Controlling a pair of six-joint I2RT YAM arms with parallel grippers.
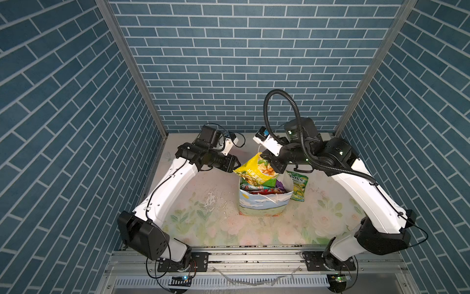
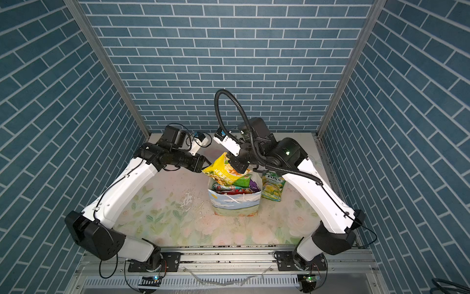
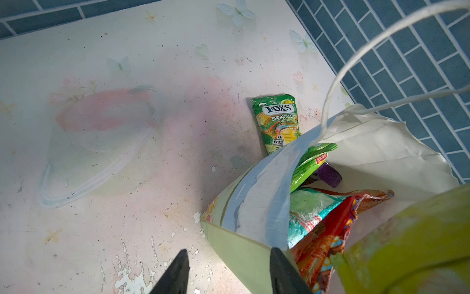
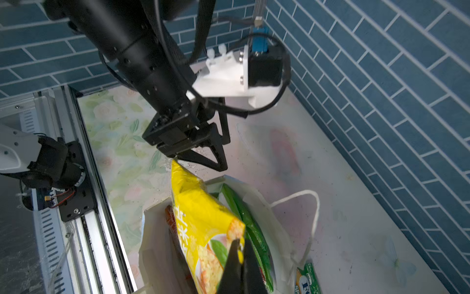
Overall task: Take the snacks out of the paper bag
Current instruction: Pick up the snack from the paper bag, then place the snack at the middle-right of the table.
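- paper bag (image 1: pixel 264 206): small gift bag, upright near the middle of the surface (image 1: pixel 203 226), mouth open, white inside, sky-and-meadow painting on the near face, pale green side wall.
- cord handles (image 3: pixel 356 58): white; one looped up above the far rim, the other drooped over the painted near face.
- yellow packet (image 1: pixel 255 169): glossy, tilted, raised most of the way out of the bag's mouth, lower end over the other packets; one upper corner close to the left pincer, contact unclear.
- right pincer (image 4: pixel 241 247): closed tight on the yellow packet's edge, above the bag's mouth.
- left pincer (image 3: pixel 229 254): jaws roughly half apart, nothing gripped; at about the height of the bag's rim, on the robot's left, with the bag's pale green side wall visible between the fingers in the left wrist view.
- FOX'S Spring Tea packet (image 3: pixel 278 122): green-yellow, flat on the surface just beside the bag on the robot's right, printed face up.
- inside the bag: green packet (image 3: pixel 309 163), purple packet (image 3: pixel 329 175) touching it, teal packet (image 3: pixel 307 211), red packet (image 3: pixel 342 221) with orange print; all on edge, packed close.
- surface: pale floral print, worn, coating flaked in a patch on the robot's left of the bag.
- walls (image 1: pixel 229 63): blue brick pattern on three sides.
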